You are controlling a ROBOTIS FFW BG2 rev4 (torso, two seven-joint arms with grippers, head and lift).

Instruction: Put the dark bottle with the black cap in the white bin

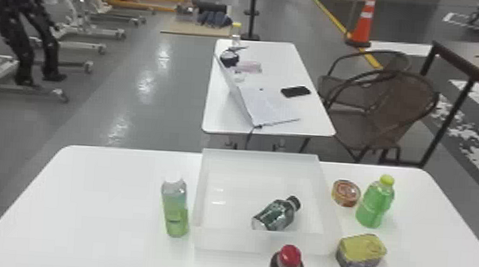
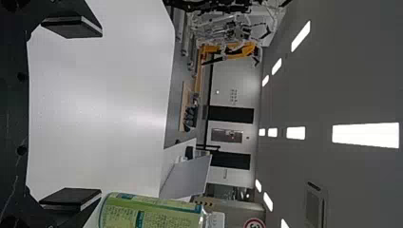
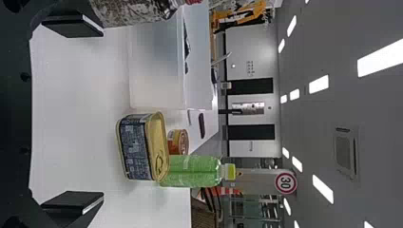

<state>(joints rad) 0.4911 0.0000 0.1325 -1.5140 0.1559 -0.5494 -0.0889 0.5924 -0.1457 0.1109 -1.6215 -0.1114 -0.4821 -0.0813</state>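
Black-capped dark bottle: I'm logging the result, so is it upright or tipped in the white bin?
Tipped: the dark bottle lies on its side inside the white bin, its black cap pointing right and away.

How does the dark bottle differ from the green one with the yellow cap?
The dark bottle lies on its side, while the yellow-capped green bottle stands upright. The dark bottle is in the white bin; the green bottle is on the table outside it. Both are capped.

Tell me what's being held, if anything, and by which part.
Nothing: the left gripper and right gripper are open; the black-capped bottle lies in the bin.
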